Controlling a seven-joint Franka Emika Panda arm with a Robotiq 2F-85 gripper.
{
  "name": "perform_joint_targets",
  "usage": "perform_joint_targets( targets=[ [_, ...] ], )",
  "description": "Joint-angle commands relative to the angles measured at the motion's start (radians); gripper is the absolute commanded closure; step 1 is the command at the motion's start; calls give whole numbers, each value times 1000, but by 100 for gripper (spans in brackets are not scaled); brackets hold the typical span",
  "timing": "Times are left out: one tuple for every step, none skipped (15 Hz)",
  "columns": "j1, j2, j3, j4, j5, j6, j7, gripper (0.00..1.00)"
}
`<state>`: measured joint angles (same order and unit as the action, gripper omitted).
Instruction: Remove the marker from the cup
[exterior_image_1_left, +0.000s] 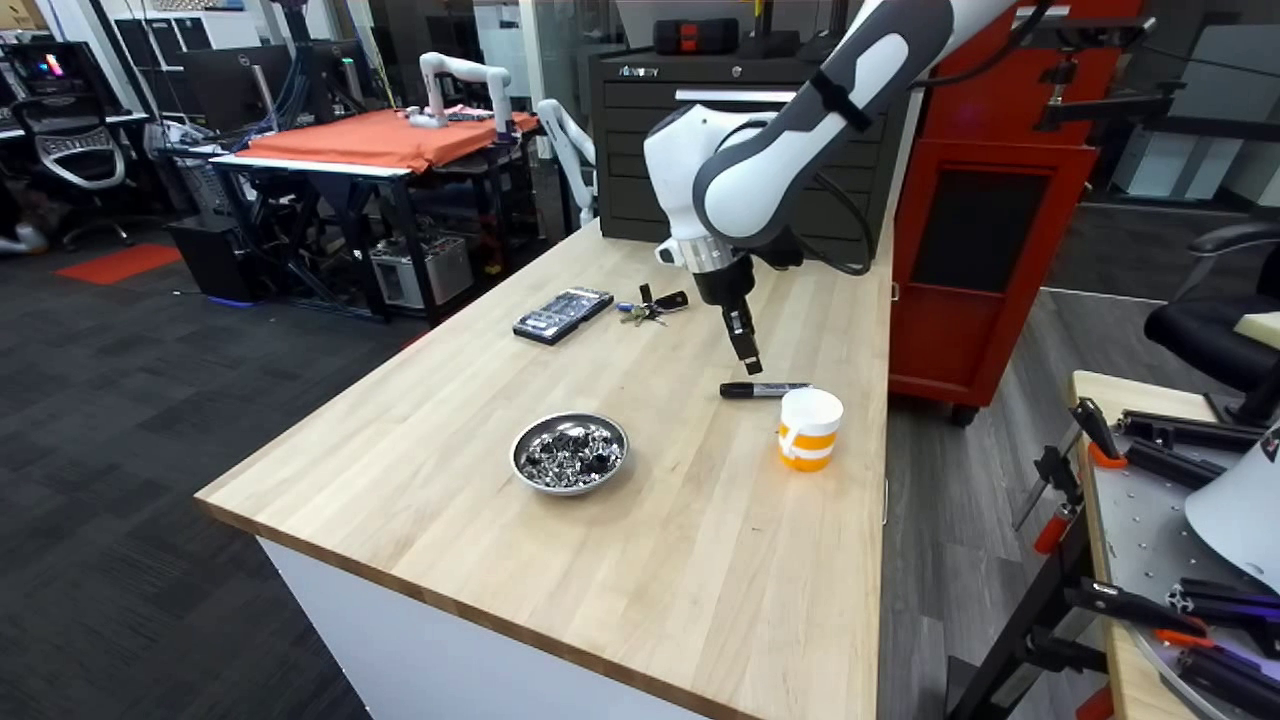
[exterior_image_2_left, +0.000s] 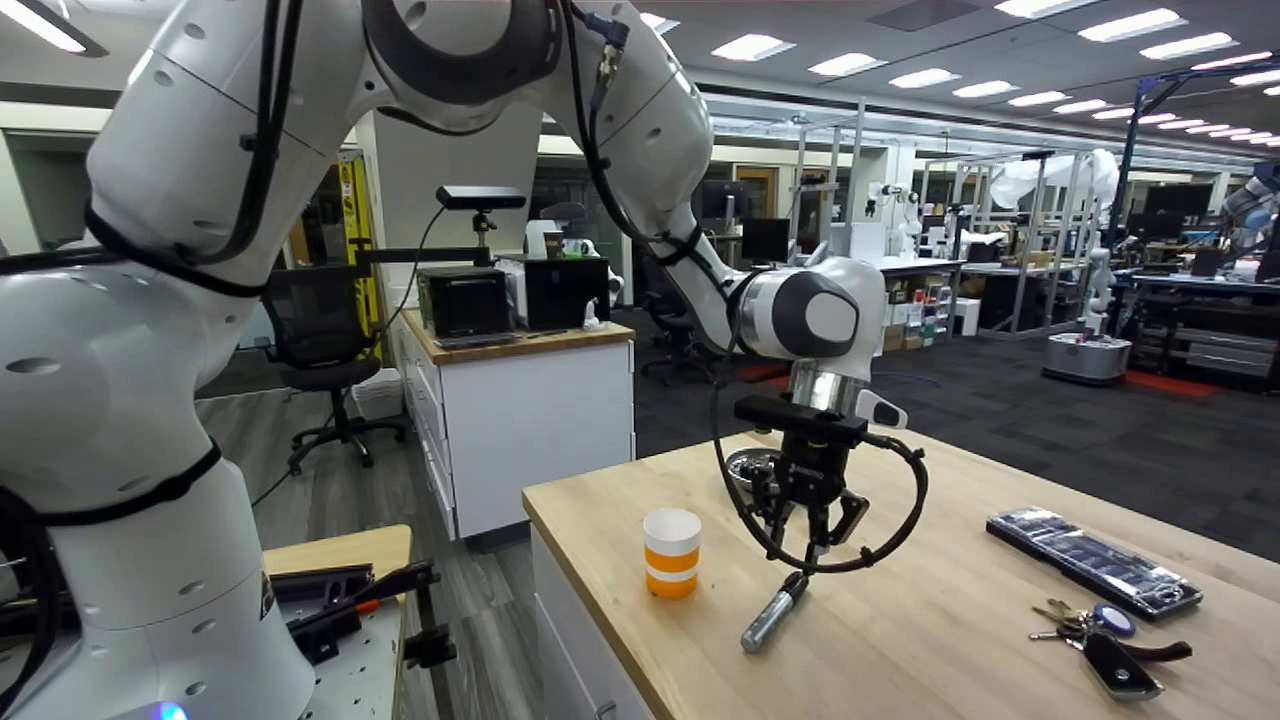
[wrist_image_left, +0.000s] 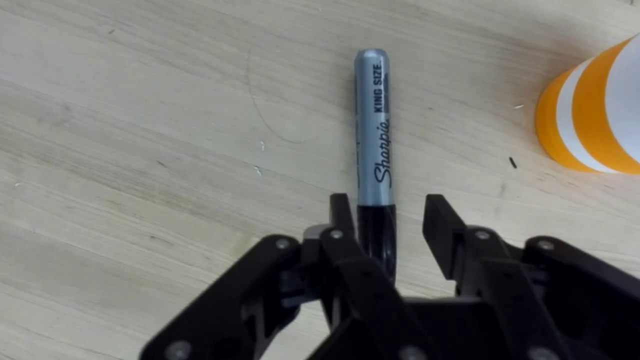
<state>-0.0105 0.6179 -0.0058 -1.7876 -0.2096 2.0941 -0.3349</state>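
While the marker (wrist_image_left: 374, 130) is lying flat on the table (exterior_image_1_left: 620, 580), out of the cup (exterior_image_1_left: 810, 440) but near it, the gripper (wrist_image_left: 388, 212) is hovering over marker's blk end, fingers (wrist_image_left: 444, 230) spread w/ a gap. Cup's standing upright. Bowl (exterior_image_1_left: 570, 490) w/ shiny bits (exterior_image_1_left: 560, 462) is sitting well apart; keys (exterior_image_1_left: 648, 308) & flat blk case (exterior_image_1_left: 563, 316) are lying nr ea. other.

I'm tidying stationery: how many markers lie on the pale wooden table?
1: the slim grey-and-black marker, lying beside, not touching, the round white-and-orange cup.
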Motion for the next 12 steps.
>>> perform_joint_targets(
  targets=[
    [-15,5,11,15,-4,-5,-12,23],
    [-13,-2,11,9,-5,-2,-7,17],
    [-10,-7,10,3,-7,2,0,10],
    [-8,-15,10,-7,-7,10,8,5],
    [-5,-24,10,-18,-5,19,20,1],
    [-6,-30,11,-25,-1,28,27,0],
    [-5,-37,10,-32,5,35,45,0],
    [5,-40,0,-28,2,21,83,0],
    [-6,-5,11,3,-3,8,31,0],
    [-5,-5,11,3,-3,7,36,0],
    [-5,-3,12,3,-3,7,35,0],
    [-5,-1,12,3,-3,7,35,0]
  ],
)
